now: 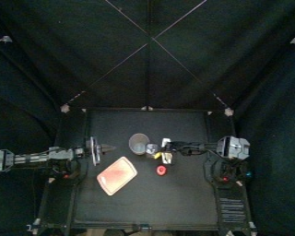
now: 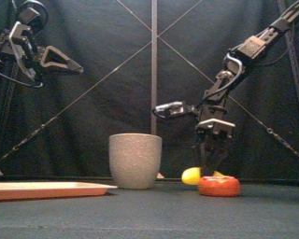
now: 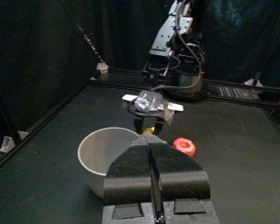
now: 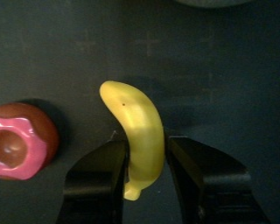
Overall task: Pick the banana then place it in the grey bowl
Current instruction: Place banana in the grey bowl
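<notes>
**First inspector:** Which step do we enter for this moment?

**Second inspector:** The pick, grip just made. The right end effector (image 4: 149, 156) is closed, its jaws set either side of one end of the banana (image 4: 133, 122). We see both jaws pressing on it. The banana lies flat on the desk (image 1: 187, 198), just beside the grey bowl (image 2: 135, 161), on the bowl's right-arm side.

**First inspector:** What does the next move call for?

**Second inspector:** In our judgement, stay closed on the fruit, lift it above the bowl's tall rim, carry it across and release over the opening. A hold so near one end may let the banana tilt, so we advise keeping a firm, square closure.

**First inspector:** And the other arm?

**Second inspector:** The left end effector (image 3: 152, 147) is raised, well apart from the bowl on its left-arm side, with its jaws closed on nothing.

**First inspector:** The count?

**Second inspector:**
- One banana.
- One grey bowl.
- One pink tray (image 1: 117, 175), near the bowl toward the desk's front.
- One red toy food (image 2: 219, 186), beyond the banana from the bowl.
- Two end effectors.
</notes>
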Controlling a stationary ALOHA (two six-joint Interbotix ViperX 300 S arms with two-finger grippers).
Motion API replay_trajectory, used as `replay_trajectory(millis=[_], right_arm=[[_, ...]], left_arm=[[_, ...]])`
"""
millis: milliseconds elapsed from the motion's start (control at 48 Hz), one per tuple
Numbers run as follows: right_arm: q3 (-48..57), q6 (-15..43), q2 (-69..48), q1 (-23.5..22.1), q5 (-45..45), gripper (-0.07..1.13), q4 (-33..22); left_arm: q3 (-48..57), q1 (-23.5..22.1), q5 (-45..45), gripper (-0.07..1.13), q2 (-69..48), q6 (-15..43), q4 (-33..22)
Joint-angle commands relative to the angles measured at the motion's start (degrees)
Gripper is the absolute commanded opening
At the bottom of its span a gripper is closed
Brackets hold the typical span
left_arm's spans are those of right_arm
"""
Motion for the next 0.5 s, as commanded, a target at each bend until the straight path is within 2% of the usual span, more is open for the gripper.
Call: replay_trajectory(millis=[21, 229, 500], right_arm=[[-0.6, 0.1, -5.5, 0.4, -1.3, 0.67, 1.1], [-0.8, 3.3, -12.9, 0.9, -8.4, 0.66, 2.4], [-0.4, 5.3, -16.5, 2.1, -24.4, 0.66, 3.3]], left_arm=[[-0.8, 0.2, -0.4, 0.06, 0.0, 0.0, -0.5], [-0.9, 0.2, -0.5, 0.06, 0.0, 0.1, -0.6], [-1.1, 0.6, -0.5, 0.06, 0.0, 0.1, -0.7]])
